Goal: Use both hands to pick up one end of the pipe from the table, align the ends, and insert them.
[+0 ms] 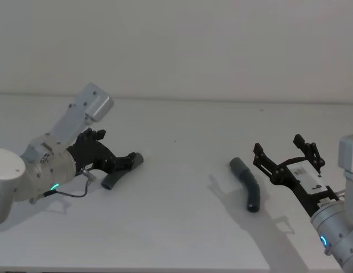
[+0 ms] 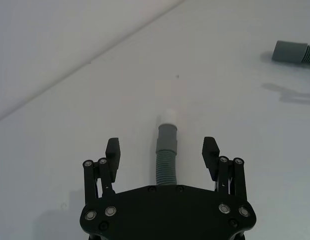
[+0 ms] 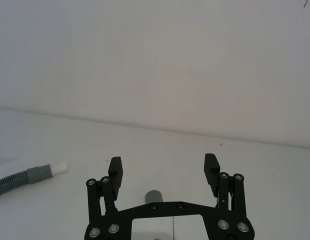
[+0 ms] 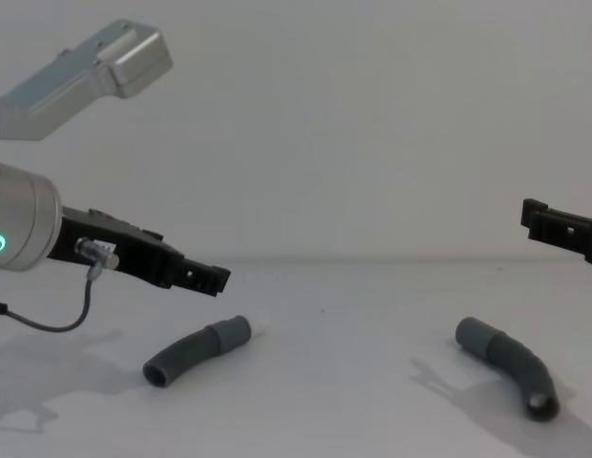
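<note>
The pipe lies on the white table [image 1: 182,227] as two separate ribbed grey pieces. Under my left gripper [image 1: 118,154] rests the left piece [image 1: 122,170]. In the left wrist view this piece [image 2: 166,155] runs lengthwise between the open fingers [image 2: 113,150], its white-tipped end [image 2: 168,116] pointing away; the gripper [image 2: 162,150] hovers above it without touching. The right piece [image 1: 247,185] curves just left of my open right gripper [image 1: 282,149]. Its plain cuff end [image 3: 154,196] shows low between the right gripper's [image 3: 163,167] fingers. From the chest, both pieces [image 4: 196,350] [image 4: 511,363] lie flat, grippers [image 4: 215,279] [image 4: 539,221] above.
A pale wall [image 1: 176,45] rises behind the table's far edge. A thin cable [image 1: 71,194] loops from my left wrist down near the table surface. Bare tabletop [image 1: 188,170] separates the two pieces.
</note>
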